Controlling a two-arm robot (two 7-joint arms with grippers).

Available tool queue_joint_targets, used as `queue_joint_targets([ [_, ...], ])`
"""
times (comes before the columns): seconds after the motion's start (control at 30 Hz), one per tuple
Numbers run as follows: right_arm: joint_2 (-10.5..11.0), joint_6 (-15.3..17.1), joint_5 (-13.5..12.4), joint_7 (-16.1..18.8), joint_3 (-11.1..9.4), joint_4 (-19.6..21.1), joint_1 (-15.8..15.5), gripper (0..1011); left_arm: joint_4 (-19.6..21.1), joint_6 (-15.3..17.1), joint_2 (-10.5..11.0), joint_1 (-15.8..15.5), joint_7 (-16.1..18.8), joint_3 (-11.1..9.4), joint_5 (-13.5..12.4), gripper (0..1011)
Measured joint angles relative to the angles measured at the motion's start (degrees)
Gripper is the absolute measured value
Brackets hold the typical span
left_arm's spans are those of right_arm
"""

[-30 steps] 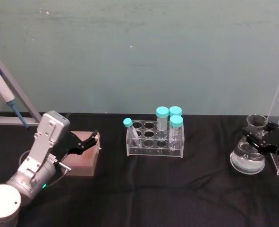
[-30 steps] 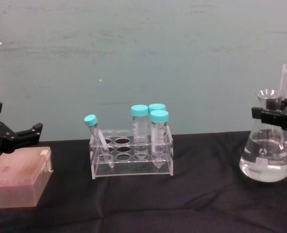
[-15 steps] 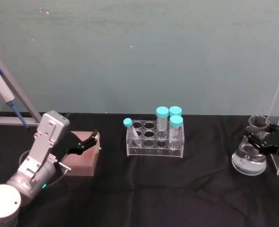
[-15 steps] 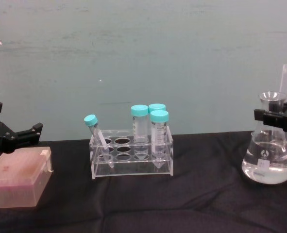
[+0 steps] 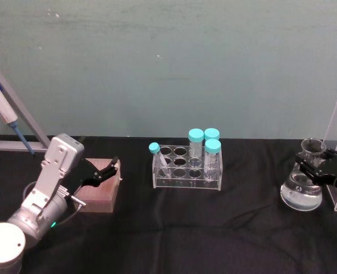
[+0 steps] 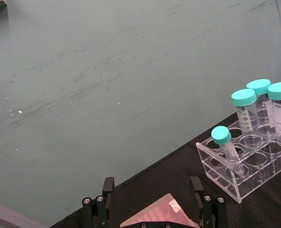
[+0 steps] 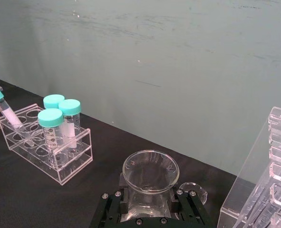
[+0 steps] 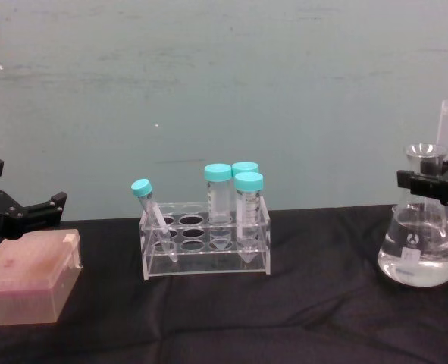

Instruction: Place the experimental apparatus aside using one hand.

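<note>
While apparently upright, flask (image 8: 418, 250) in right hand (image 8: 430, 184)

The right tool (image 5: 317, 166) is seen at the far right, its black fingers (image 8: 415, 180) closed around a neck of glass and held level, with the arm reaching in from the right edge. The left tool (image 5: 102, 171) is held low at the left on a silver wrist, its black fingers (image 6: 108, 186) spread apart and gripping nothing.
</note>
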State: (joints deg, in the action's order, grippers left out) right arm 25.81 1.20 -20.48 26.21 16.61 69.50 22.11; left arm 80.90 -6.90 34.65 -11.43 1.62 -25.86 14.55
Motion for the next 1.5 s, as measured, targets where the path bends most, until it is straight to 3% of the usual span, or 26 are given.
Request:
queue_joint_targets([
  [1.5, -1.44, 2.05, 0.44, -0.39, -0.76, -2.32, 1.03, 453, 0.0, 0.0, 0.0, 0.0, 0.0, 0.0, 0.0, 1000],
])
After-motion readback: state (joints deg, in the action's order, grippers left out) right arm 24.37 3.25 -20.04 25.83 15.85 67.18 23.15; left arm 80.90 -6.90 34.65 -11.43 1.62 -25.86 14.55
